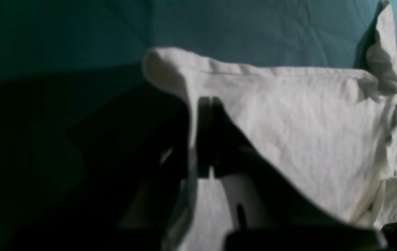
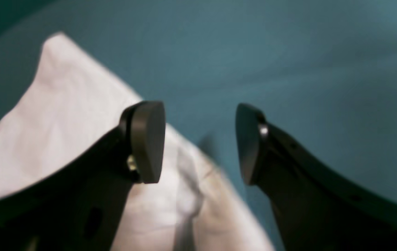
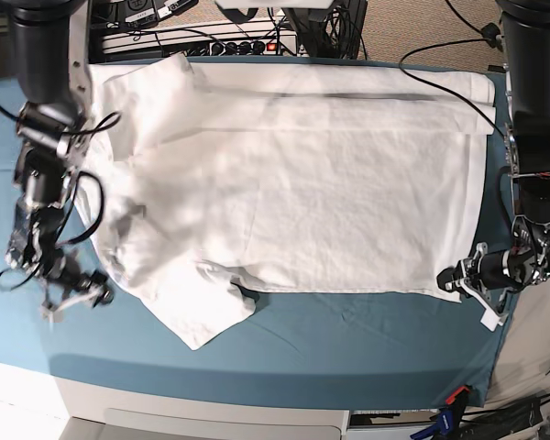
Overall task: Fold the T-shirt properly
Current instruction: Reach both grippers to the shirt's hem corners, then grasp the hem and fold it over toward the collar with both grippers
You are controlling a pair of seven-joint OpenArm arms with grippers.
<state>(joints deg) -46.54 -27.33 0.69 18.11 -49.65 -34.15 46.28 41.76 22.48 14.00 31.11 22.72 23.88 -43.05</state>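
Left arm: I've got it reaching down the base view's right side, forearm dropping straight along the worktop edge, wrist bent in toward the shirt's near corner.
Left tool: pinched tight on the T-shirt, fingers closed on a hem corner; in the left wrist view the cloth drapes up and over the closed fingers.
Right arm: on the base view's left, hanging down past the sleeve side, elbow tucked, wrist blurred low at the worktop's left edge.
Right tool: standing wide, nothing between the pads; one pad sits over white fabric, the other over bare teal.
T-shirt position: spread flat across the middle of the teal sheet, sleeves toward the base view's left, hem toward its right, far edge folded in a band along the back.
Edges: a near sleeve flap juts toward the front edge; the hem runs almost to the sheet's right border.
Open room: a bare teal strip along the front, another at the left beside the right tool.
Surroundings: cables trail over the far right corner onto the shirt; power strip and wiring behind the worktop.
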